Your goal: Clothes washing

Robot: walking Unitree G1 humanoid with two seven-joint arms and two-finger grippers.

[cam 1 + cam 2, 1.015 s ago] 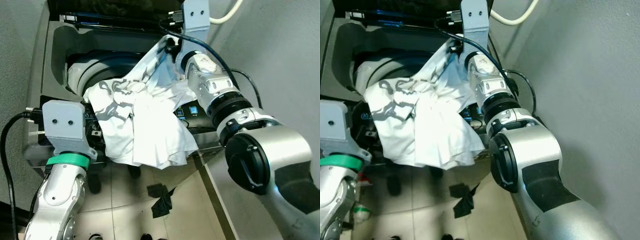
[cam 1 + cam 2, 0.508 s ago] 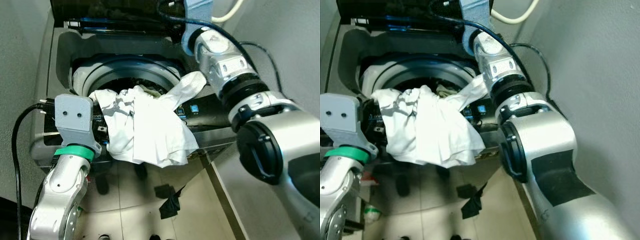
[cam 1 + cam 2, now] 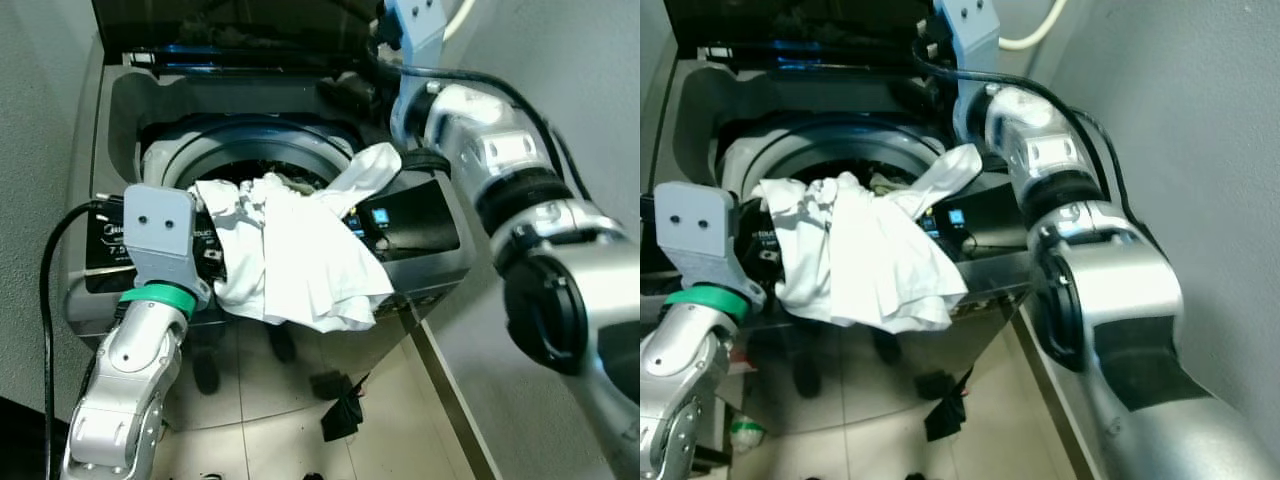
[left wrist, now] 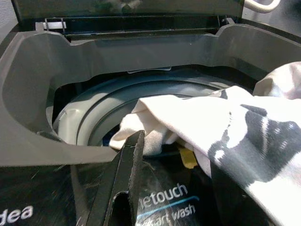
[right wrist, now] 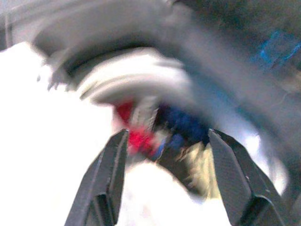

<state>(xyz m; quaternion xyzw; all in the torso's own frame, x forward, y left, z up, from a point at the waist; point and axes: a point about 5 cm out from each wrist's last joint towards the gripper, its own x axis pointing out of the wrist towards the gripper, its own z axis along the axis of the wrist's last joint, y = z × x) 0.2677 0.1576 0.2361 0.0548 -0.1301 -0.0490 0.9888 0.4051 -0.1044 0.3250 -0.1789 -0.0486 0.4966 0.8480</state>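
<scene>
One white garment (image 3: 290,255) lies draped over the front rim of the washing machine (image 3: 120,100), centre of the head view, half in the drum (image 3: 250,150), half hanging down the front panel toward the tiled floor (image 3: 390,400). My right gripper (image 5: 164,174) is in the upper right of the head view, near the garment's raised sleeve; its wrist view is blurred, but the two fingers stand spread with nothing between them. My left gripper (image 4: 169,197) is low and left at the control panel, just beside the cloth; I see one finger (image 4: 124,183) clearly and cannot tell whether it is parted or closed. One dark rag (image 3: 340,405) lies on the floor. Grey walls stand close on both sides.
</scene>
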